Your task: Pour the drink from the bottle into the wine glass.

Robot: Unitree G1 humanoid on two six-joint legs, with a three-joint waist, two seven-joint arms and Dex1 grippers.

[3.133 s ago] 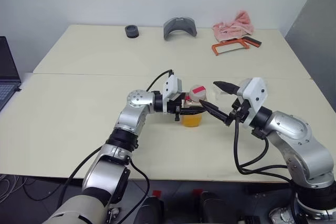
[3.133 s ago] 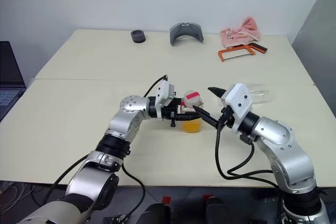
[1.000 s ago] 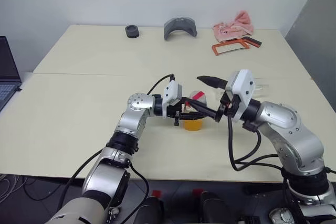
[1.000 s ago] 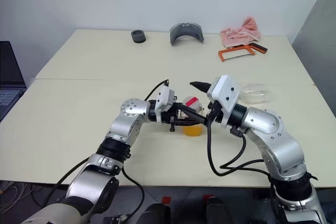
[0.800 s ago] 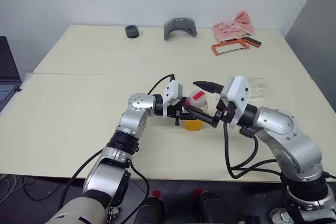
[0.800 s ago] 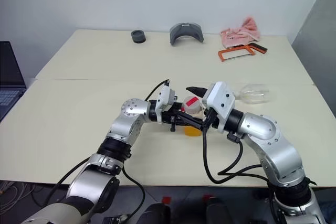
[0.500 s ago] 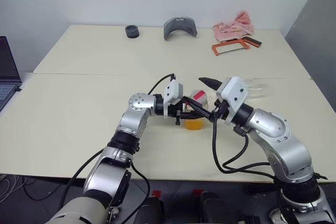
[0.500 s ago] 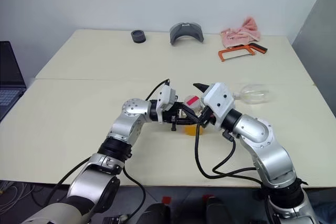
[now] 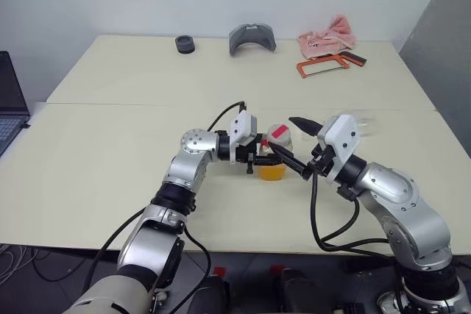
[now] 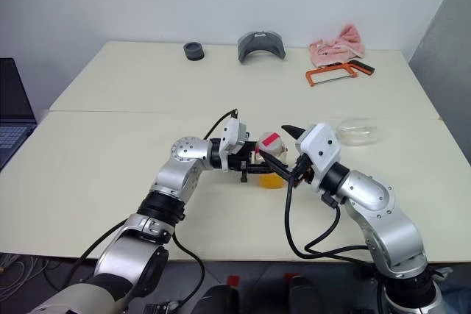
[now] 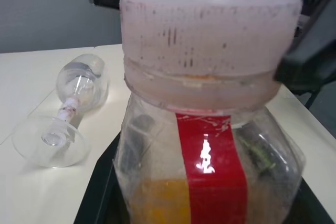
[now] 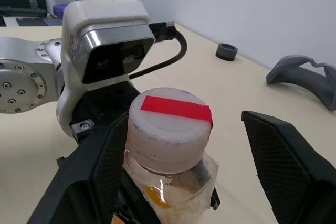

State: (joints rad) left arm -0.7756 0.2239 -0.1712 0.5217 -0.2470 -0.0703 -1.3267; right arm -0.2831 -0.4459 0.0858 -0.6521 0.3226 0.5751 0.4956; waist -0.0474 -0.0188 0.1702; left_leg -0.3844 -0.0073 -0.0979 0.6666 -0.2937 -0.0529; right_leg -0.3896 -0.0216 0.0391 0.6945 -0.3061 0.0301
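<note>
My left gripper (image 9: 265, 160) is shut on the body of the small clear bottle (image 11: 210, 145), holding it upright on the table near the middle. A little orange drink (image 9: 270, 173) sits in the bottle's bottom. The bottle has a red label strip, and red tape crosses its white cap (image 12: 169, 124). From the right, my right gripper (image 9: 284, 136) stands open, one black finger on each side of the cap and not touching it. The wine glass (image 10: 353, 132) lies on its side on the table, to the right behind my right hand, and it looks empty.
Along the table's far edge lie a black ring (image 9: 185, 43), a grey curved part (image 9: 252, 37), a pink cloth (image 9: 328, 33) and an orange-framed saw (image 9: 330, 65). A laptop (image 9: 10, 102) is at the left edge. A seam crosses the table (image 9: 110, 145).
My open right gripper came in a little from the right, so its fingers now flank the cap. The left gripper and the bottle stayed still.
</note>
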